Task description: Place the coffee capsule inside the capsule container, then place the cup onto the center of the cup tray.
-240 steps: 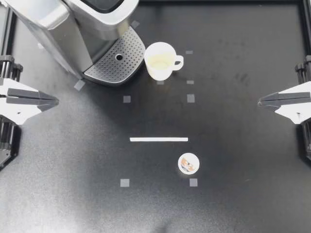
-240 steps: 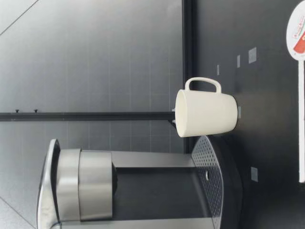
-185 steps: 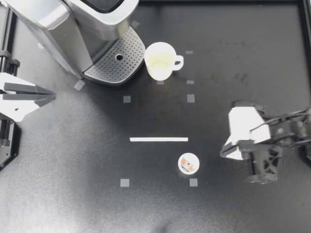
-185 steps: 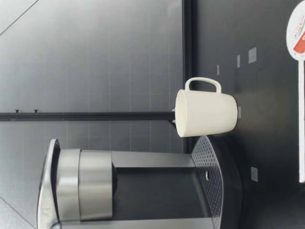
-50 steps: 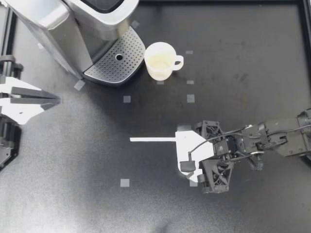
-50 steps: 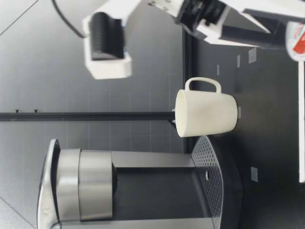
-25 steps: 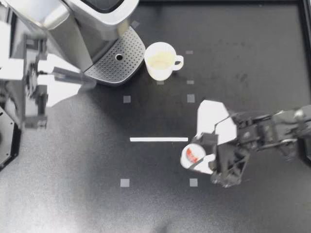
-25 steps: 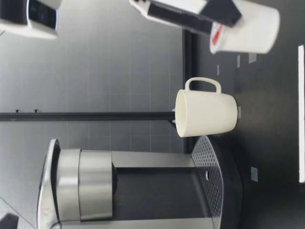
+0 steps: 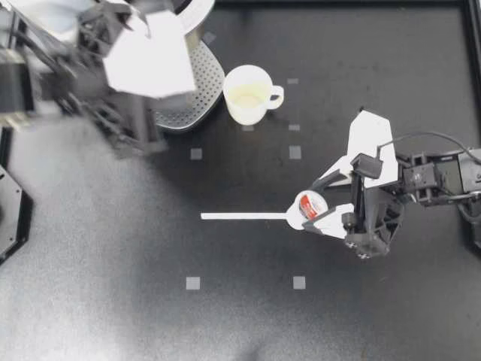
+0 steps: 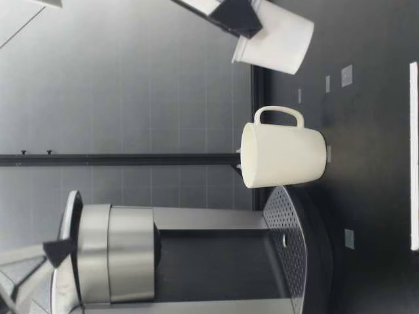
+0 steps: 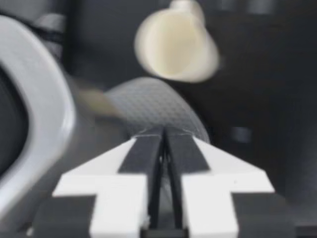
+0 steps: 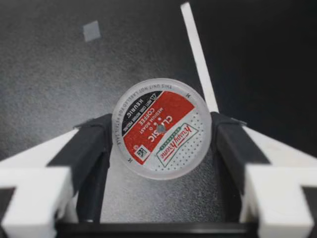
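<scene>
My right gripper (image 9: 311,205) is shut on the coffee capsule (image 9: 309,204), a white pod with a red and black foil lid, held tilted well above the table near the end of the white tape line (image 9: 244,216). In the right wrist view both fingers press the capsule (image 12: 160,128) from its sides. My left gripper (image 9: 180,79) hovers shut and empty over the coffee machine (image 9: 197,71), covering most of it. The white cup (image 9: 248,93) stands upright beside the perforated cup tray (image 9: 203,79); it lies ahead of the left gripper (image 11: 162,148).
Small grey tape squares (image 9: 294,153) mark the black table. A black frame rail (image 9: 473,45) runs along the right edge. In the low view the capsule (image 10: 273,42) hangs higher than the cup (image 10: 283,156), and the machine (image 10: 131,252) stands beside the cup.
My right gripper closed on the capsule, lifted it off the table and carried it up and toward the back. My left arm swung from the left edge to over the machine.
</scene>
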